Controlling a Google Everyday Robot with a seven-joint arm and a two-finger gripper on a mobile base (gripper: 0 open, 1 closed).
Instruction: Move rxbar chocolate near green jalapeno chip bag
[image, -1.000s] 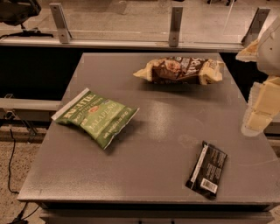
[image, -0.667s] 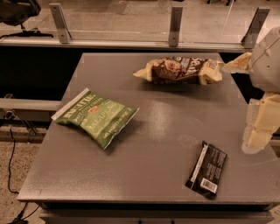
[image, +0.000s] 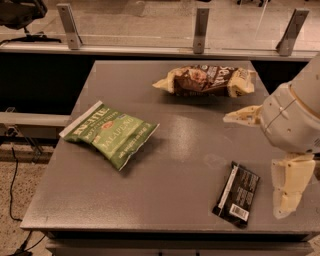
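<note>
The rxbar chocolate (image: 236, 194) is a small flat black wrapper with a white barcode label, lying near the table's front right. The green jalapeno chip bag (image: 111, 132) lies at the left middle of the table, well apart from the bar. My gripper (image: 252, 167) comes in from the right edge, just above and to the right of the bar. It is open and empty: one cream finger (image: 241, 116) points left and the other (image: 288, 191) points down beside the bar.
A brown-and-cream crinkled snack bag (image: 207, 80) lies at the back of the grey table (image: 170, 165). A rail with metal posts (image: 200, 22) runs behind the table. The floor and cables show to the left.
My gripper has moved left from the right edge, further over the table and closer to the rxbar. The bags and the bar have not moved.
</note>
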